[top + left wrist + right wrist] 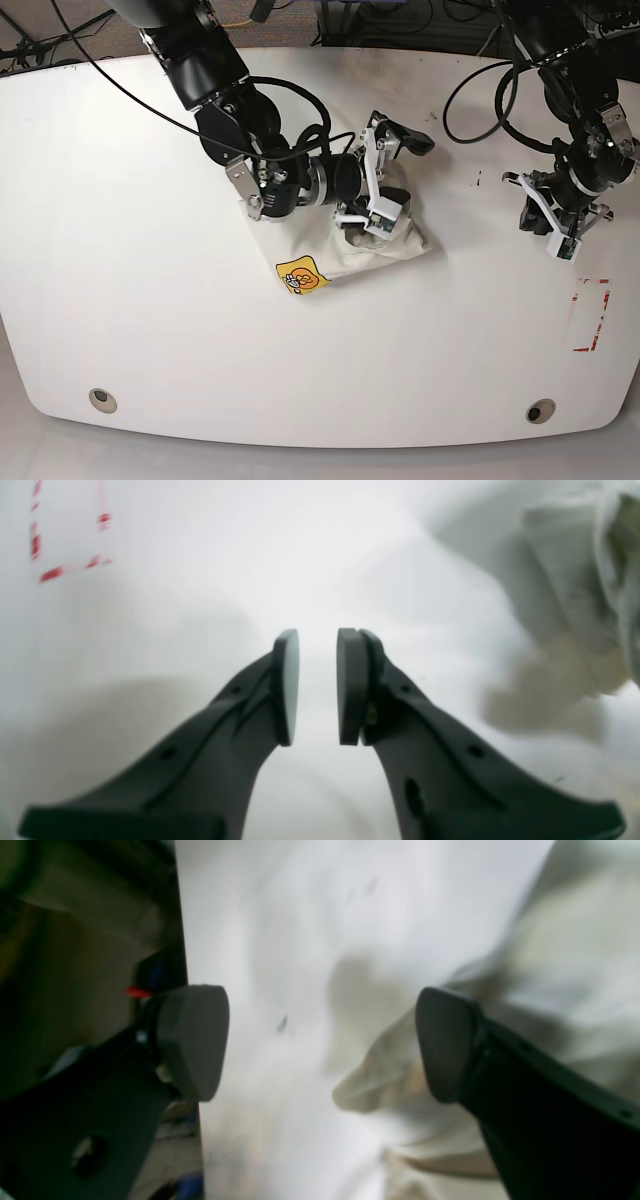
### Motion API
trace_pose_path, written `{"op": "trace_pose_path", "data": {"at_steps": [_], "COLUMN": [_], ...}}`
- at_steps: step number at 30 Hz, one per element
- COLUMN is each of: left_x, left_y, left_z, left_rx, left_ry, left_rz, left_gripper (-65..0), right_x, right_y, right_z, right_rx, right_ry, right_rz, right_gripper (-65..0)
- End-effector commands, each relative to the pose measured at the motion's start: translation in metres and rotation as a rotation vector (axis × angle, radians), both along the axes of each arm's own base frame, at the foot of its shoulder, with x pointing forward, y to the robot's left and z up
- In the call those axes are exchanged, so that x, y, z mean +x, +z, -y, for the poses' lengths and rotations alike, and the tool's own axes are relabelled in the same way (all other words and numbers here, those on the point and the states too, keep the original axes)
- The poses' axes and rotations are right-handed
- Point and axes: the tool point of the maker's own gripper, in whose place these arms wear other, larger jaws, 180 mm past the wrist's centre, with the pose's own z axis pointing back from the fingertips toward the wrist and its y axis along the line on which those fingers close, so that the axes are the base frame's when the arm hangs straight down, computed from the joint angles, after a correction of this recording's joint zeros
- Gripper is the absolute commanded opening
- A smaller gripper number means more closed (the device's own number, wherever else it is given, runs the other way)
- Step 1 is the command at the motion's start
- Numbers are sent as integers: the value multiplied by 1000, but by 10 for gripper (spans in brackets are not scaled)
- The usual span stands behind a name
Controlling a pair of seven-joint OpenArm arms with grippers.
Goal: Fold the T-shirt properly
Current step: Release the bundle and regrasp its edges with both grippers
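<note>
the t-shirt (pixel 340 255) is lying bunched, looking soft and light | my right pincer (pixel 385 175) is hovering agape, empty | aiming for a hem corner | left pincer (pixel 317 687) is idling slightly apart

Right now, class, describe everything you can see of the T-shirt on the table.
The T-shirt is cream, soft cloth, lying crumpled in a loose bunched heap near the middle of the white table, not yet folded. An orange and yellow cartoon graphic shows at its near-left corner. The right gripper is open over the heap's far side, with the arm reaching across above the shirt; whether its fingers touch the cloth is unclear. The left gripper is apart from it.
</note>
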Motion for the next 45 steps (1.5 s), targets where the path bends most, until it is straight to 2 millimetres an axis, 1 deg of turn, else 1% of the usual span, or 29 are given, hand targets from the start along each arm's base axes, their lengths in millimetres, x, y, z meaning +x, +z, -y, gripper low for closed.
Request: {"op": "trace_pose_path", "data": {"at_steps": [1,4,6,7,8,9,11,13,14,15,17,18,21,22,24,26,28,29,31,33,34,35,37,39,41,43,44,45], "left_x": [10,11,11,11,11,11,11,11,10,9,6,6,7,6,5,6,7,7,7,9,14,16,20,22,25,30,33,35], "left_y": [16,15,15,15,15,15,14,14,14,13,10,10,10,10,9,10,11,11,11,13,17,18,20,26,30,34,37,39], "left_z": [9,13,13,13,14,14,14,14,14,14,14,14,13,13,13,13,13,14,14,14,18,23,37,49,70,87,102,111], "left_rx": [4,4,4,4,2,1,1,1,1,1,2,2,4,4,4,4,5,5,5,6,7,7,23,44,48,51,52,55], "left_ry": [-39,-51,-52,-52,-52,-52,-52,-52,-52,-52,-52,-52,-52,-52,-53,-53,-53,-54,-54,-57,-71,-86,-143,-189,-253,-306,-349,-380], "left_rz": [56,56,55,55,55,55,54,54,52,49,40,40,40,38,37,38,41,41,41,48,60,63,64,78,93,104,114,119], "left_gripper": [-536,-536,-536,-536,-536,-536,-536,-536,-536,-536,-536,-536,-536,-536,-536,-536,-536,-536,-536,-536,-536,-536,-536,-536,-536,-536,-536,-536], "right_x": [24,42,61,73,79,85,96,101,102,101,97,94,83,74,64,56,53,53,54,54,59,62,73,78,93,109,118,122], "right_y": [58,77,85,87,85,82,71,62,53,47,38,33,13,4,-6,-20,-28,-28,-19,-5,1,5,24,36,49,57,63,65], "right_z": [11,33,50,58,61,64,68,68,67,63,51,43,21,7,-8,-20,-27,-29,-31,-32,-22,-16,1,13,42,62,71,78], "right_rx": [115,135,141,140,136,128,108,99,92,91,104,114,124,122,120,106,90,85,97,102,85,77,65,58,43,37,37,31], "right_ry": [-49,-129,-196,-230,-241,-250,-265,-270,-274,-271,-255,-245,-213,-184,-156,-143,-136,-132,-126,-108,-113,-117,-143,-172,-247,-304,-332,-346], "right_rz": [151,209,231,235,227,216,177,144,112,89,51,29,-14,-28,-45,-64,-73,-65,-40,6,37,54,116,149,189,206,220,227], "right_gripper": [-90,-90,-90,-92,-100,-120,-200,-277,-346,-384,-450,-465,-455,-453,-452,-452,-452,-452,-452,-452,-452,-452,-452,-450,-450,-450,-450,-450]}}
